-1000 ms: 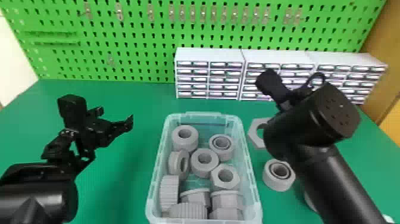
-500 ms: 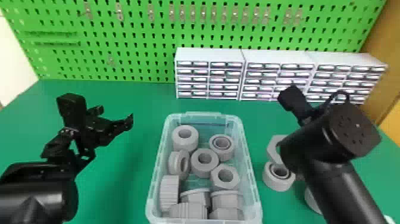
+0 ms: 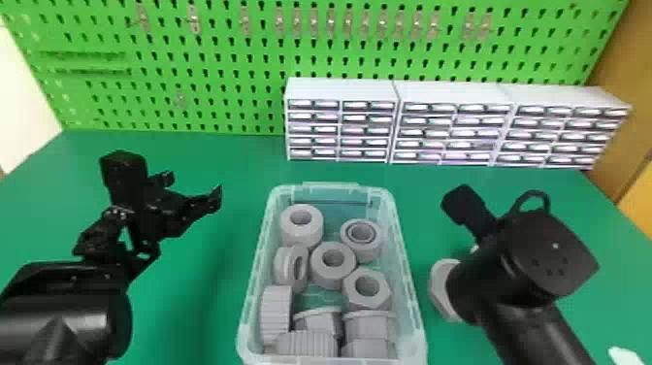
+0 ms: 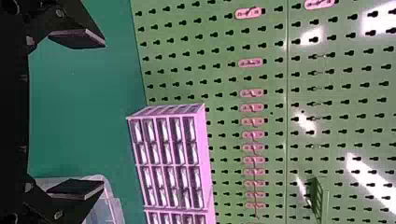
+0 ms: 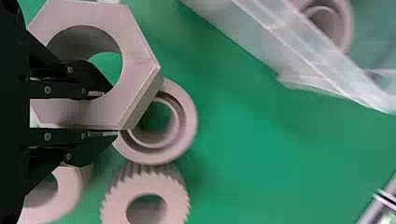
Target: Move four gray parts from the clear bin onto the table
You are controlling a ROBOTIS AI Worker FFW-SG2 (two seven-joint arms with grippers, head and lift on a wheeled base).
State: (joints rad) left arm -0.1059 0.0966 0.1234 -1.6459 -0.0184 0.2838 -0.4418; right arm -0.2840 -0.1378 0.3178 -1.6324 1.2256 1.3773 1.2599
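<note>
The clear bin [image 3: 421, 301] holds several gray parts, among them a ring [image 3: 301, 228] and a hex nut [image 3: 367, 290]. To its right is my right gripper [image 3: 463, 286], mostly hidden behind its own arm, with a gray hex nut [image 3: 439, 286] beneath the arm. In the right wrist view the right gripper [image 5: 105, 113] is shut on one side of this hex nut [image 5: 135, 51], over a round gray part [image 5: 187, 126] on the table. My left gripper [image 3: 196, 191] is parked left of the bin; its fingers stand wide apart in the left wrist view, the gripper [image 4: 88, 114] holding nothing.
A toothed gray ring [image 5: 177, 200] and another gray part [image 5: 70, 193] rest on the green table [image 5: 261, 163] beside the held nut. White drawer cabinets [image 3: 451, 94] stand behind the bin, against the green pegboard [image 3: 233, 63].
My right arm has moved down and toward the near edge, carrying the hex nut. The left arm has kept still.
</note>
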